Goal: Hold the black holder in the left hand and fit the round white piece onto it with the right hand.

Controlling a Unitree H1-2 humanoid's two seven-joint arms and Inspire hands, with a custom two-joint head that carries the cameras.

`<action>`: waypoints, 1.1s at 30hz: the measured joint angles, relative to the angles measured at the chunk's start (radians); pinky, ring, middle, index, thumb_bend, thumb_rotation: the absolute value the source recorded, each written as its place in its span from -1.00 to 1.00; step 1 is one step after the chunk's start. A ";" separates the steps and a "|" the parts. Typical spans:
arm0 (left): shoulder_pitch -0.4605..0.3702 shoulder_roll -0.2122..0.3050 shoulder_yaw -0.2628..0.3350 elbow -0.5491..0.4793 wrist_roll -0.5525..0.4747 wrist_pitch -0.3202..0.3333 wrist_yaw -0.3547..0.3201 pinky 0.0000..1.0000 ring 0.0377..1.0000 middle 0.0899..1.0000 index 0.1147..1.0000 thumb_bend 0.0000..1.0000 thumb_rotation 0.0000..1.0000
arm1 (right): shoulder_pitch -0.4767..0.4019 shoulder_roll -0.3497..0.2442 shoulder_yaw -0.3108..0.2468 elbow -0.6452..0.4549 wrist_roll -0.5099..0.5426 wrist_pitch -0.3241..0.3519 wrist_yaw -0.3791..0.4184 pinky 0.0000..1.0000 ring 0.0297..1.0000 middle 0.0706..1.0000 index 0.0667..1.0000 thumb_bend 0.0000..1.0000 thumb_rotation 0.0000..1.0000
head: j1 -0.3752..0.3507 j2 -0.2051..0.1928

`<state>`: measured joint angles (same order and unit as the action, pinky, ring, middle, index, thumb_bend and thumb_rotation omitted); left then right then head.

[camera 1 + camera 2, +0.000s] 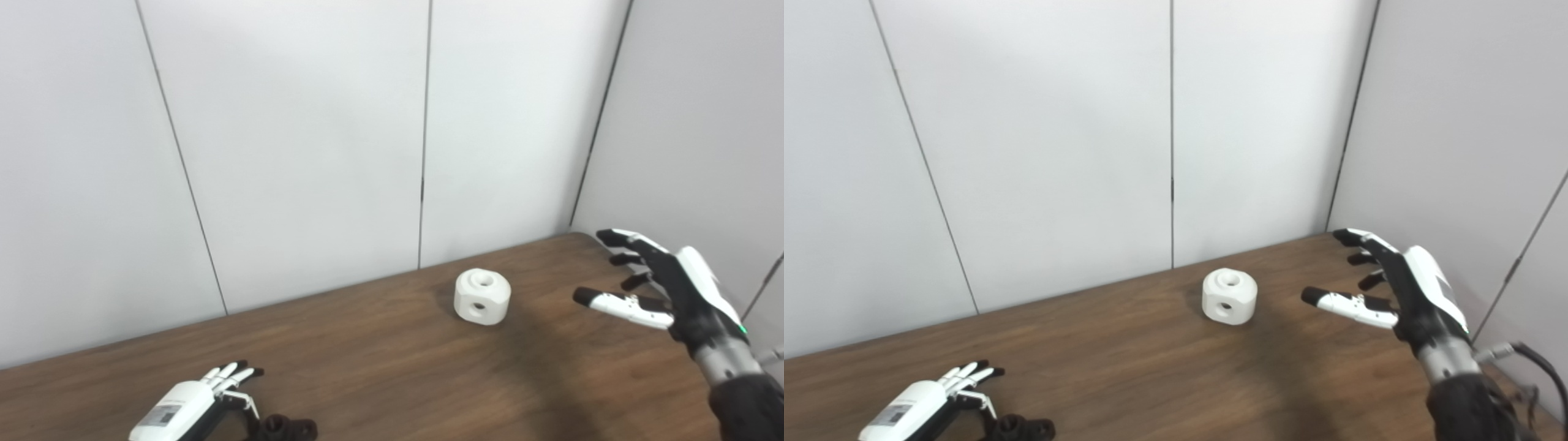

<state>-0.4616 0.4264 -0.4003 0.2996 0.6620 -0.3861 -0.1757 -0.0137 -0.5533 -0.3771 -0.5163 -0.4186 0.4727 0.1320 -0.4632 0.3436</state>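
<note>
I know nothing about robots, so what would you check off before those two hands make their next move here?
1. Right hand open, empty: ok.
2. Round white plastic piece with holes sitting free on the brown wooden table, with space between it and the right hand: ok.
3. Path from right hand to white piece unobstructed: ok.
4. Left hand beside small black holder at the bottom edge: ok.
5. Left hand gripping the holder: not ok, fingers look apart.
6. Holder's mounting end facing up: cannot tell, partly cut off.
</note>
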 measured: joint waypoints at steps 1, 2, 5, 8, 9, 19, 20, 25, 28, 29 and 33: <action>0.000 0.001 0.001 -0.001 -0.001 0.003 -0.005 1.00 1.00 0.87 -0.17 0.03 -0.91 | -0.018 -0.002 0.004 0.019 -0.017 0.001 0.017 0.28 0.65 0.70 0.71 1.00 0.30 | 0.000 0.000; 0.000 0.001 0.002 -0.006 -0.002 0.008 -0.012 1.00 1.00 0.87 -0.17 0.03 -0.91 | -0.033 -0.004 0.010 0.033 -0.030 0.001 0.031 0.30 0.66 0.72 0.72 1.00 0.30 | 0.000 0.000; -0.001 0.002 0.003 -0.017 -0.005 0.016 -0.033 1.00 1.00 0.88 -0.17 0.03 -0.91 | -0.073 -0.040 0.051 0.094 -0.056 0.001 0.083 0.36 0.69 0.78 0.79 1.00 0.34 | -0.005 -0.005; -0.001 0.005 0.005 -0.020 -0.011 0.018 -0.042 1.00 1.00 0.89 -0.17 0.03 -0.91 | -0.112 -0.067 0.061 0.163 -0.083 0.002 0.135 0.31 0.66 0.76 0.79 1.00 0.23 | 0.000 -0.008; -0.001 0.007 0.005 -0.023 -0.011 0.020 -0.047 1.00 1.00 0.90 -0.17 0.03 -0.91 | -0.127 -0.074 0.073 0.181 -0.086 0.002 0.140 0.27 0.63 0.75 0.79 1.00 0.21 | 0.006 -0.009; 0.001 0.009 0.006 -0.051 -0.001 0.038 -0.064 1.00 1.00 0.87 -0.17 0.03 -0.91 | -0.250 -0.162 0.199 0.456 -0.079 -0.011 0.163 0.25 0.63 0.78 0.80 1.00 0.18 | 0.034 -0.025; 0.002 0.009 0.006 -0.051 -0.001 0.038 -0.063 1.00 1.00 0.87 -0.17 0.03 -0.91 | -0.258 -0.165 0.210 0.474 -0.079 -0.012 0.163 0.26 0.65 0.79 0.81 1.00 0.17 | 0.037 -0.025; 0.003 0.008 0.006 -0.051 -0.001 0.034 -0.058 1.00 1.00 0.87 -0.17 0.03 -0.91 | -0.311 -0.161 0.291 0.572 -0.081 -0.011 0.162 0.28 0.67 0.82 0.82 1.00 0.15 | 0.049 -0.023; 0.004 0.007 0.006 -0.051 -0.002 0.033 -0.055 1.00 1.00 0.87 -0.17 0.03 -0.91 | -0.339 -0.151 0.324 0.621 -0.077 -0.012 0.162 0.30 0.70 0.83 0.81 1.00 0.14 | 0.052 -0.018; 0.004 0.007 0.006 -0.051 -0.002 0.033 -0.056 1.00 1.00 0.88 -0.17 0.03 -0.91 | -0.344 -0.147 0.333 0.628 -0.075 -0.012 0.162 0.32 0.71 0.84 0.81 1.00 0.14 | 0.063 -0.011; 0.004 0.006 0.006 -0.051 -0.002 0.033 -0.058 1.00 1.00 0.88 -0.17 0.03 -0.91 | -0.368 -0.141 0.376 0.662 -0.072 -0.016 0.161 0.35 0.73 0.87 0.83 1.00 0.22 | 0.113 -0.012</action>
<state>-0.4574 0.4327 -0.3938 0.2482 0.6596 -0.3530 -0.2338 -0.3821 -0.6947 -0.0008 0.1461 -0.4907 0.4567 0.2928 -0.3498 0.3313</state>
